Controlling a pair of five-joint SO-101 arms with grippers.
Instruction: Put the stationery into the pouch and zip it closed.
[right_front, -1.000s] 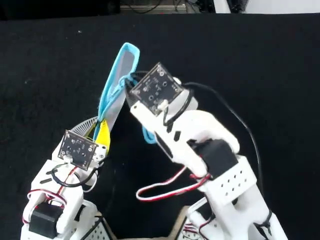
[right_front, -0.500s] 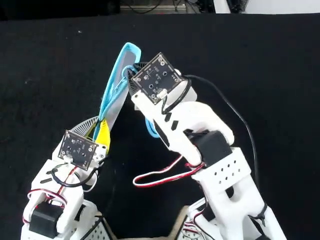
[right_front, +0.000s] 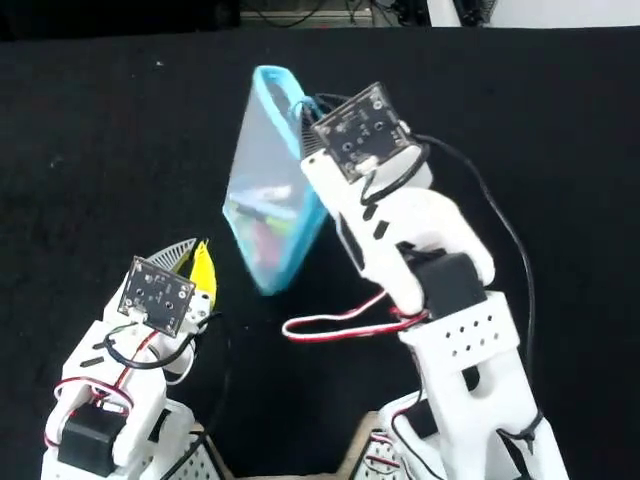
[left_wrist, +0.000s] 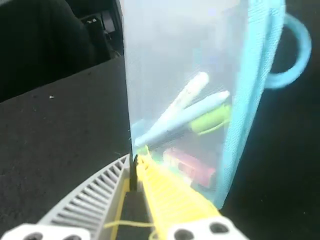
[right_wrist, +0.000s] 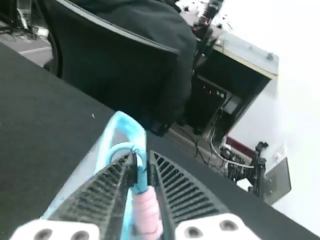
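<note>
High view: R gripper (right_front: 303, 108) clamped on pouch (right_front: 270, 210) top; L gripper (right_front: 197, 246) jaws together, empty. Unbraced pouch may swing, slip.

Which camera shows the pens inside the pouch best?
The left wrist view: the pens lie close up behind the pouch's clear side. The high view shows faint streaks; the right wrist view, the pouch's blue rim.

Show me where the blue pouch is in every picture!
High view: the pouch is up in the middle, over the black table.
Left wrist view: it hangs right ahead of the left gripper, pens showing through.
Right wrist view: its blue border is pinched in the right gripper.
Shared landmark: that blue border, seen in all three.
</note>
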